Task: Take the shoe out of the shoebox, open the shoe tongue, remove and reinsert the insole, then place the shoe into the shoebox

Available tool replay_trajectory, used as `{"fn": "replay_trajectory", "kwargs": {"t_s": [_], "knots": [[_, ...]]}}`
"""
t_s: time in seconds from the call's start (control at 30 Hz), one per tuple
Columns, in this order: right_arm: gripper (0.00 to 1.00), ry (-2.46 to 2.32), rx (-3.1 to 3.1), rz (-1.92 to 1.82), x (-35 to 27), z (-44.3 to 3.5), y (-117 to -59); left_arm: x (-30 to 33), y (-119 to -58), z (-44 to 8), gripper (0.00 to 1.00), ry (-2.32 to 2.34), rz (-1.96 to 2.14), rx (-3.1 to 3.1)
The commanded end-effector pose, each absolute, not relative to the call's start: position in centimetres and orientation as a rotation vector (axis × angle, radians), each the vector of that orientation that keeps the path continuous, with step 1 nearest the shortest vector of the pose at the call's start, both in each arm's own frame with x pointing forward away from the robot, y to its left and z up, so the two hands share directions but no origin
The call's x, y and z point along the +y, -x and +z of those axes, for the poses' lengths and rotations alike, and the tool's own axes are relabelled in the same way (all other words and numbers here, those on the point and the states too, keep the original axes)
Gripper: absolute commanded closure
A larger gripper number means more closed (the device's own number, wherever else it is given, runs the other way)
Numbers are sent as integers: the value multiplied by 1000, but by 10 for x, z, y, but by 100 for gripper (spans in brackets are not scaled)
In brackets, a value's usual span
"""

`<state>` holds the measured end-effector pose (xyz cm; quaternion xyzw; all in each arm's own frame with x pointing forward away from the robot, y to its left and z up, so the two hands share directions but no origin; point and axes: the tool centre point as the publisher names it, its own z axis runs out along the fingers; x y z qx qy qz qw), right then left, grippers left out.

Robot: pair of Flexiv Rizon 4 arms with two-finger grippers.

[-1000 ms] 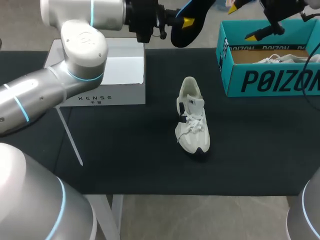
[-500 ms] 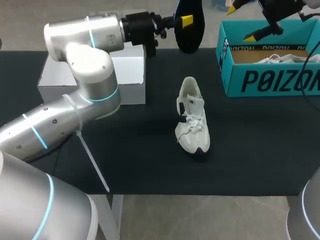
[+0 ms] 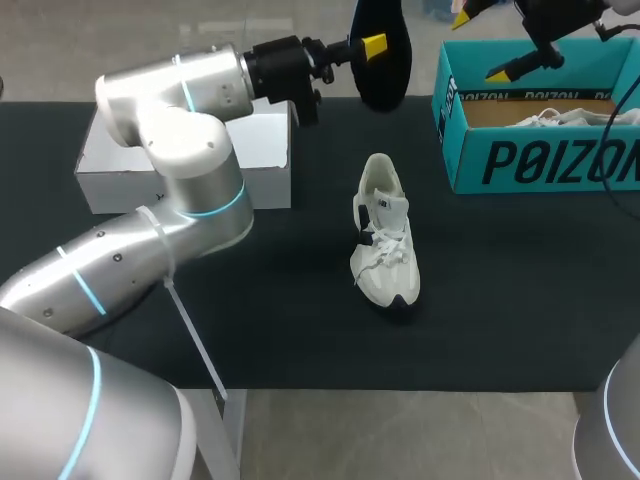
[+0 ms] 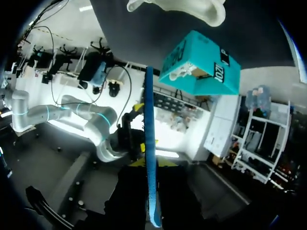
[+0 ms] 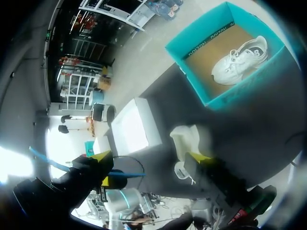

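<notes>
Findings. My left gripper (image 3: 368,45) is clamped on the insole (image 3: 383,55), holding it in the air above the table's far edge, just left of the shoebox (image 3: 540,160). My right gripper (image 3: 482,42) hangs over the shoebox's far left corner, fingers spread and holding nothing. The shoe (image 3: 385,245) stands upright mid-table on the black mat (image 3: 250,300), heel far, toe near. A second shoe (image 3: 560,118) lies in the shoebox.

Assessment. The insole looks thin, light and flexible. Held at one end it will likely flop, so I would feed it toe-first. The shoe appears light and soft-sided. The heel collar is probably the firmest place to hold.
</notes>
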<state>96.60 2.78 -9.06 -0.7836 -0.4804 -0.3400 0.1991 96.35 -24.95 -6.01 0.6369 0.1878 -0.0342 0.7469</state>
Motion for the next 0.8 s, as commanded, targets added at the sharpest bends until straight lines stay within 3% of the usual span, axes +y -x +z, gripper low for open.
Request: {"fn": "replay_trajectory", "kwargs": {"t_s": [0.03, 0.8], "knots": [[0, 2191, -1338, -953, 27, -92, -966, -244, -966, -53, 100, -1522, -154, 433], [0, 2190, -1282, -934, 27, -112, -953, -242, -968, -58, 100, -1542, -172, 408]]}}
